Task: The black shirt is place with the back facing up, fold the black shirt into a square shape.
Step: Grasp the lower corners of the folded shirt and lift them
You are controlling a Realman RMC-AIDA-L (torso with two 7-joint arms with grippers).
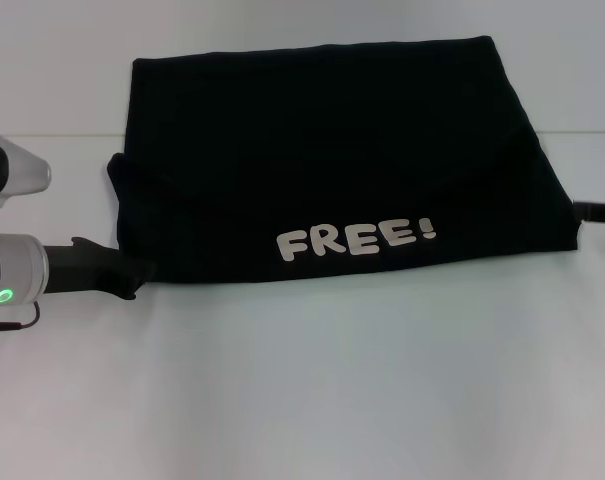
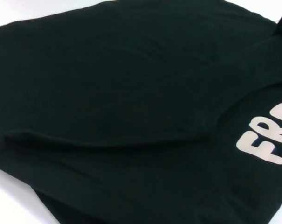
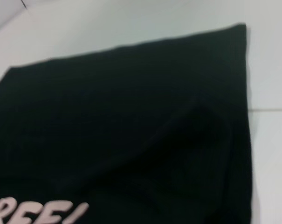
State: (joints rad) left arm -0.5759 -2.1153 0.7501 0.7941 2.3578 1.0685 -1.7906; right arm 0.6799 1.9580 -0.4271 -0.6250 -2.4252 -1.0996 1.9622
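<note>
Both grippers are seen at the edges of the folded black shirt (image 1: 342, 160) mid-frame, left gripper (image 1: 132, 278) and right gripper (image 1: 597, 210), finger states indiscernible; uneven pulling could skew the fold.

- The left gripper (image 1: 132, 278) is reaching to the near left corner of the black shirt (image 1: 342, 150); its fingers are blending with the dark cloth, so open or closed is not possible to tell.
- The right gripper (image 1: 582, 210) is showing only as a small dark piece at the picture's right edge; the rest is being cut off.
- In the left wrist view the lettering (image 2: 266, 140) is running out of the frame after "FR".
- In the right wrist view the lettering (image 3: 38, 214) is appearing blurred and is being cut by the lower edge.
</note>
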